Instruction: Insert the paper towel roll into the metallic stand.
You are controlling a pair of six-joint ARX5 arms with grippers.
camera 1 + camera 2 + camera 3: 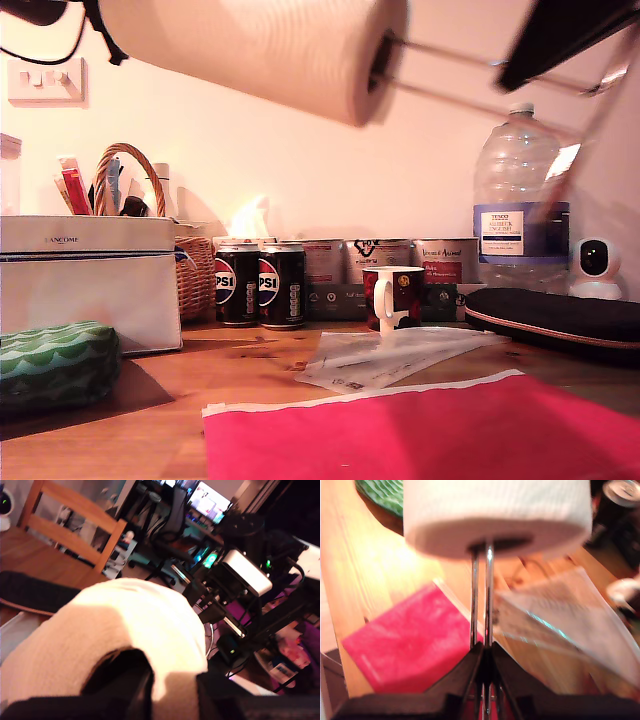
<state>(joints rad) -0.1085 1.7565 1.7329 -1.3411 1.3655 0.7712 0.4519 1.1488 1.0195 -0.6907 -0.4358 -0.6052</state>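
White embossed paper towel roll point(260, 50), shiny chrome metallic stand point(481, 600) rods. Red mat point(430, 430) with white edge on brown wooden table point(240, 360). Green wave-patterned pouch point(55, 365). Black cans point(260, 285) with red-white-blue logo. Dark red mug point(393, 297), white handle. Black case point(555, 318).

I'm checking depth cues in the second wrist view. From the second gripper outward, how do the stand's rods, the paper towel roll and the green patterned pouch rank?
1. The metallic stand: its rods are clamped in my second gripper.
2. The paper towel roll: threaded on the rods' far end.
3. The green patterned pouch: beyond the roll, on the wooden table.
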